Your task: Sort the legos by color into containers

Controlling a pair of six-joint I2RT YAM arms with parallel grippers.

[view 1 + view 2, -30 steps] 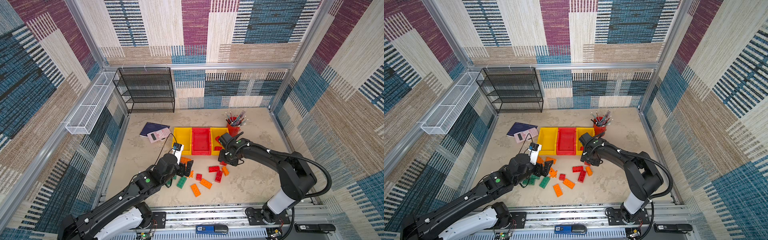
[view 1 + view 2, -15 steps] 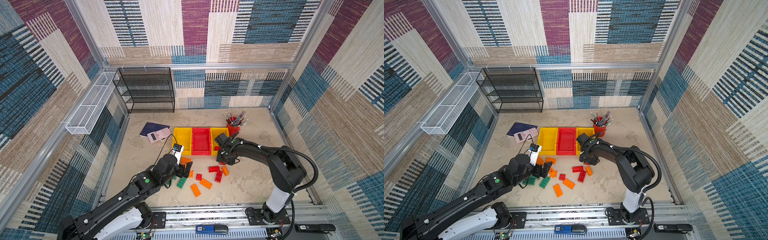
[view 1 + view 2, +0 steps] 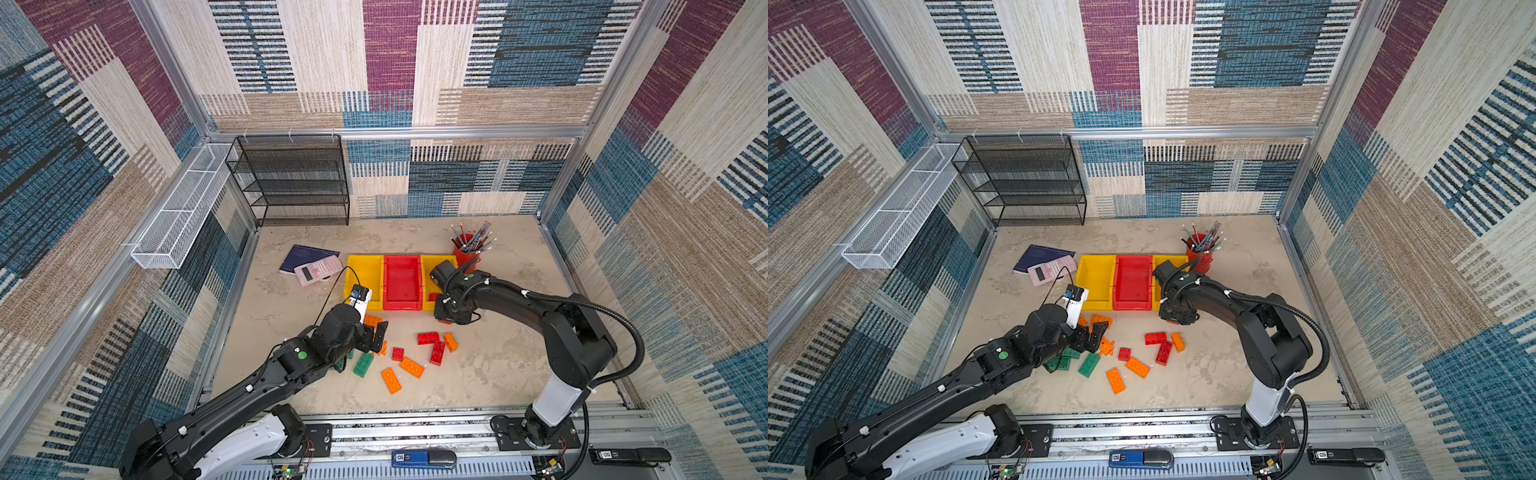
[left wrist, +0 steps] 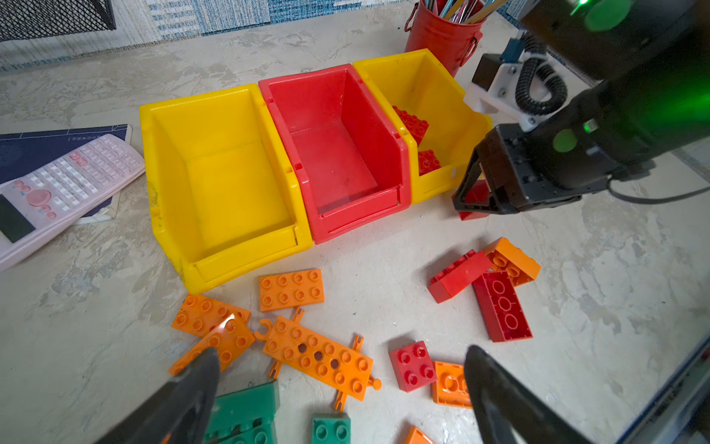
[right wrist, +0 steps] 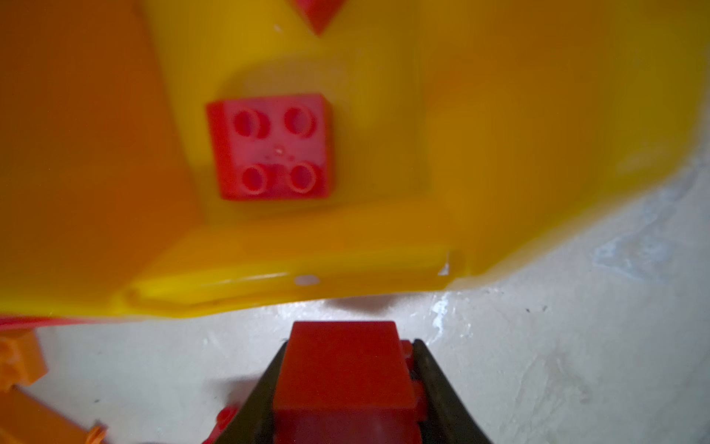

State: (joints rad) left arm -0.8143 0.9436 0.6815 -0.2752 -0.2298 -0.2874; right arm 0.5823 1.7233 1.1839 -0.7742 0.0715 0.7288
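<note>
The right gripper (image 3: 451,318) has moved slightly toward the right bin (image 3: 432,266), staying low just in front of it. The left arm has shifted slightly. The right jaws now press on both sides of a red brick (image 5: 342,369), which sits at table level close to the bin's front lip. Other red bricks (image 4: 413,123) already lie inside that bin.

The likely trouble is the lip. A lift that drifts forward too soon could catch it, shoving the bin or twisting the brick loose. How deep the grip sits cannot be told.

The right arm stretches forward, its wrist bent so that the fingers point down at the table. The left arm lies low and extended. The left gripper (image 4: 342,355) is wide open and empty above the loose orange bricks (image 4: 319,353).
</note>
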